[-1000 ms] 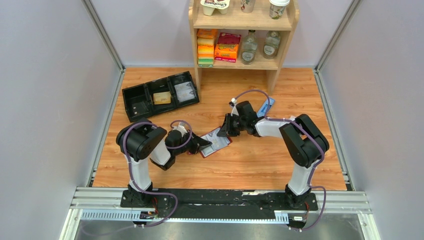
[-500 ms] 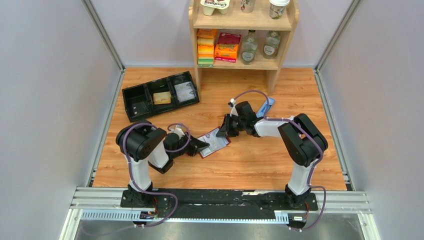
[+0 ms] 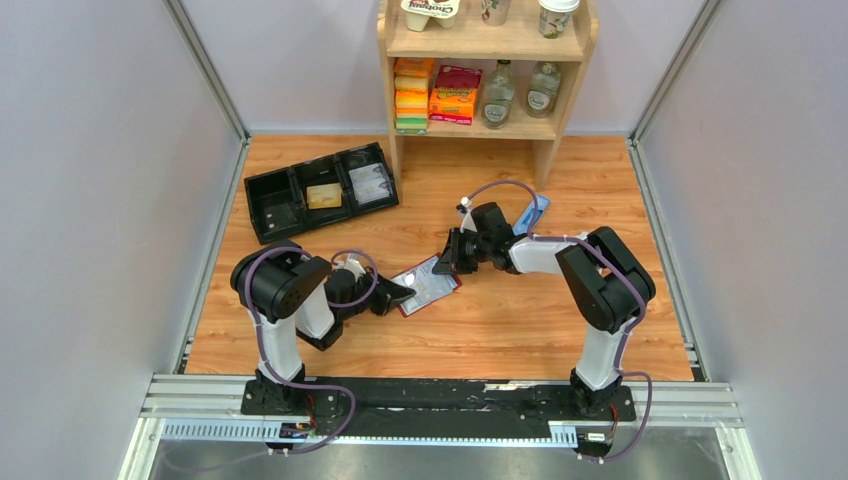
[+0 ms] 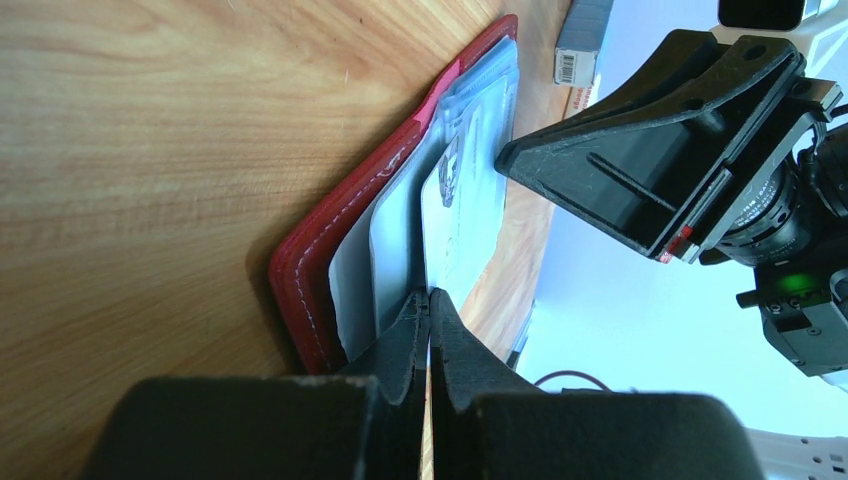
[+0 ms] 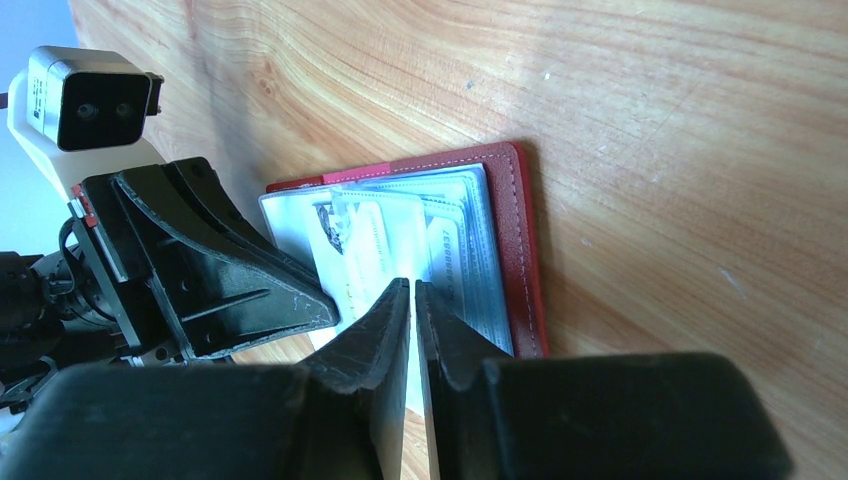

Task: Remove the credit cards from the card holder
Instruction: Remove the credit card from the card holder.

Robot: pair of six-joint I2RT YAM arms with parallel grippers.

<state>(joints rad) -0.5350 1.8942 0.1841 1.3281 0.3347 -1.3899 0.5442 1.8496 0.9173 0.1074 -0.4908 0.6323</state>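
Observation:
The dark red card holder (image 3: 432,284) lies open on the wood floor between both arms, pale sleeves up. In the left wrist view its red cover (image 4: 330,230) lies left of a whitish credit card (image 4: 455,225). My left gripper (image 4: 429,296) is shut on that card's near edge, at the holder's left end (image 3: 402,293). My right gripper (image 5: 412,285) is shut on the far edge of the sleeves, beside the red cover (image 5: 525,250); it meets the holder's right end (image 3: 447,264). The card with a dark emblem (image 5: 365,245) points toward the left fingers (image 5: 220,275).
A black compartment tray (image 3: 268,205) at the back left holds a tan block (image 3: 324,195) and a clear packet (image 3: 370,183). A wooden shelf (image 3: 480,125) with groceries stands behind. A long blue box (image 3: 531,213) lies just behind the right wrist. Walls close both sides.
My left gripper has drawn back slightly to the left, still shut. The holder has shifted a little left with it. The right arm has barely moved.

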